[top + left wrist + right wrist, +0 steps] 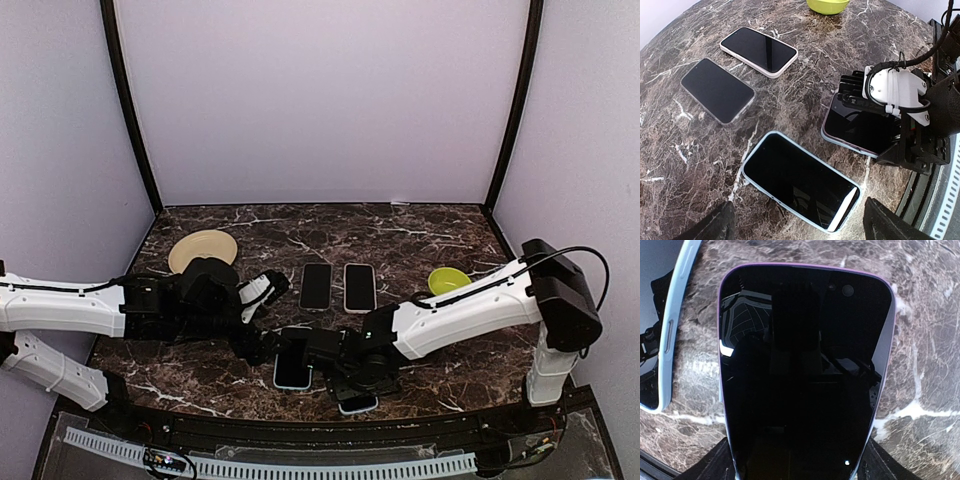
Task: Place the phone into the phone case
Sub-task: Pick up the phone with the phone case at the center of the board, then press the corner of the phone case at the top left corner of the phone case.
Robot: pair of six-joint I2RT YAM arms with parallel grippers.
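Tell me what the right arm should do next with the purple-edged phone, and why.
Probably close the jaws on the purple-edged phone: the right gripper straddles its two long sides, and it lies flat on the table, so a firm hold likely comes before any lift.

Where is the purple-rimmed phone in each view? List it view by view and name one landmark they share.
Top external: the purple-rimmed phone lies near bottom centre, mostly covered by the right arm.
Left wrist: the phone is right of centre, partly covered.
Right wrist: the phone fills the middle.
Shared landmark: the blue-rimmed phone beside it.
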